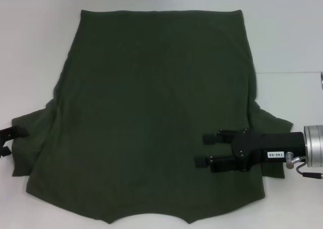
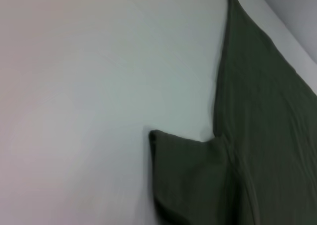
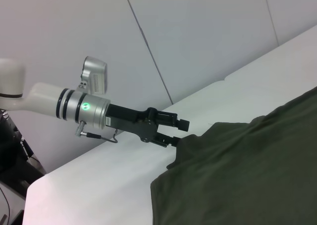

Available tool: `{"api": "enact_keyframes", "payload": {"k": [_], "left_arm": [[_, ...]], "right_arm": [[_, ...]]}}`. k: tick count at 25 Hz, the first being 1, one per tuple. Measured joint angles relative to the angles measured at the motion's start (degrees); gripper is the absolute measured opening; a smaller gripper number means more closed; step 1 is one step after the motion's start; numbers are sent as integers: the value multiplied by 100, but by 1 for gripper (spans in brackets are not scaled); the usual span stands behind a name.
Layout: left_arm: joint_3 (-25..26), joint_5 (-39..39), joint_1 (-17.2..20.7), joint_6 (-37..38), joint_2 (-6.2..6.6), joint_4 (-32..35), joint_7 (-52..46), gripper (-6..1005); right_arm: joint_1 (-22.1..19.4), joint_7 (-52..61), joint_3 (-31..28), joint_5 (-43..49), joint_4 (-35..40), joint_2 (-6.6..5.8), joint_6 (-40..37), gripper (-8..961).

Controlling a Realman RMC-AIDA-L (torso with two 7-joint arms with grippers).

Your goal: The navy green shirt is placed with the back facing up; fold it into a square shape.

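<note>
The navy green shirt (image 1: 151,113) lies flat on the white table (image 1: 35,47), hem at the far side, neckline at the near edge, both sleeves spread out. My right gripper (image 1: 202,149) is open, reaching in from the right over the shirt's body beside the right sleeve (image 1: 272,133), holding nothing. My left gripper (image 1: 11,141) is at the outer edge of the left sleeve (image 1: 30,143), fingers apart, partly hidden by the fabric. The right wrist view shows the left gripper (image 3: 176,132) at that sleeve's edge. The left wrist view shows the sleeve (image 2: 188,175) and the shirt's side (image 2: 267,111).
Bare white table surface (image 2: 74,111) lies to the left of the shirt and beyond its hem. A seam in the table top (image 1: 292,71) runs at the right. A grey wall (image 3: 198,36) stands behind the table.
</note>
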State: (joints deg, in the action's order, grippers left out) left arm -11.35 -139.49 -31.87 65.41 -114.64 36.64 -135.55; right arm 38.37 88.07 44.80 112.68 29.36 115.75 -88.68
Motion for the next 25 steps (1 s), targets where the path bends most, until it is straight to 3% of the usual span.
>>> {"api": "enact_keyframes", "payload": {"k": [25], "left_arm": [[-336,-307,-251,-421,77,-357,129,716]], "right_arm": [[13,26,-15,-31,9,-18,19,911]]}}
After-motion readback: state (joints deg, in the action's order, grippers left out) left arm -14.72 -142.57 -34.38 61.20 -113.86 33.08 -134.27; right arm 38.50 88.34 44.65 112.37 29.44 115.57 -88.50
